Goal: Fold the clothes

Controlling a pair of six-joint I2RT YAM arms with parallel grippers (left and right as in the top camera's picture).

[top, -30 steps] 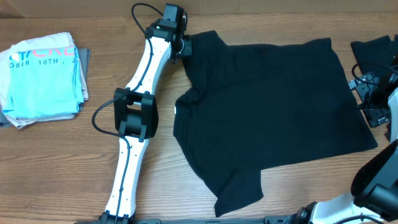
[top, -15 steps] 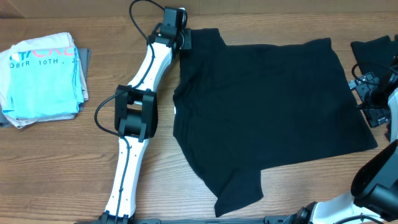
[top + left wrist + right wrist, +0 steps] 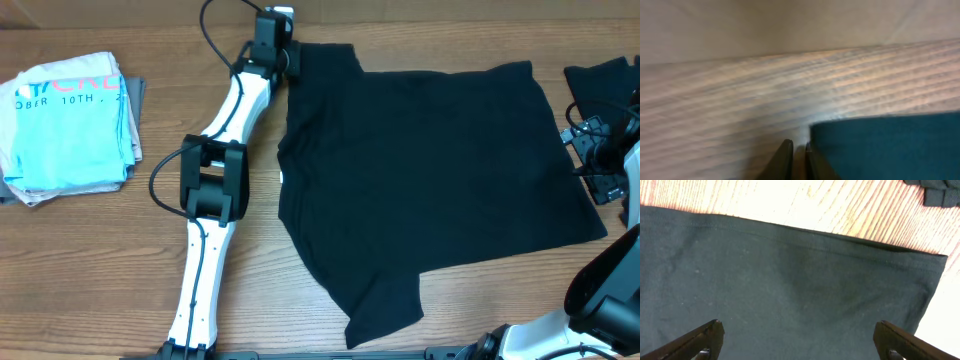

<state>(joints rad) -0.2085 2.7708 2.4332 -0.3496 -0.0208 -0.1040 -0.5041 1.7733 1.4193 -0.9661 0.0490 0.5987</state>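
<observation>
Gotta be a robotics lab bench: white robot arm point(image 3: 235, 100), loose black cable point(image 3: 151, 186), wood-grain table point(image 3: 80, 260), blank wall point(image 3: 450, 12).

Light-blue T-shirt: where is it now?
Overhead view: the light-blue T-shirt lies folded at the table's left edge, left of the left arm, apart from the black T-shirt.

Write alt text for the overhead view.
A large plain black short-sleeved T-shirt lies spread out on a wooden table. The left gripper sits at its far sleeve; a folded light-blue printed T-shirt lies apart at the left edge.
</observation>
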